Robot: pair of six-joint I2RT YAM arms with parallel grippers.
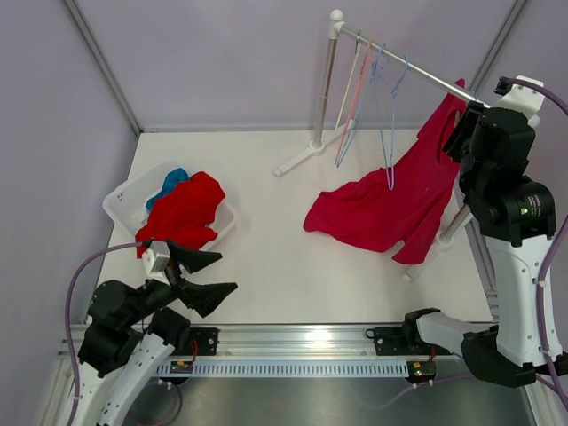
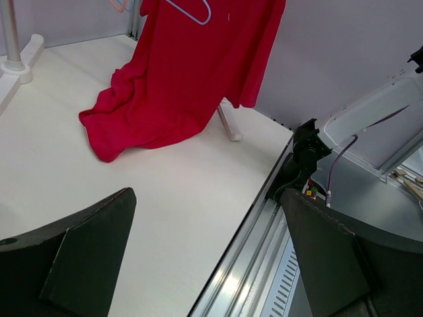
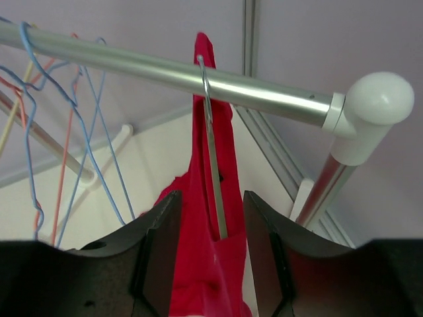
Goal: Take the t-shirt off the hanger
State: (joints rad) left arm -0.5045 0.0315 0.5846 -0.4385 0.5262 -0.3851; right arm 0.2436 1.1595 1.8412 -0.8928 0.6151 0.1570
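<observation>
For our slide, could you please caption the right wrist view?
Open right gripper straddling the silver metal hook and crimson t-shirt hanging from the aluminium rail.

crimson t-shirt (image 1: 390, 209) on hooked hanger (image 3: 213, 142)

Top external: high behind the arm bases. Left wrist: low, facing the t-shirt (image 2: 188, 72). Right wrist: close under the rail (image 3: 165, 69). All share the t-shirt.

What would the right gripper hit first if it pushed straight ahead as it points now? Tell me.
Probably the hanger's silver hook and the crimson t-shirt bunched around it: both sit between the open fingers of the right gripper. The rail lies above that line. Depth is unclear.
</observation>
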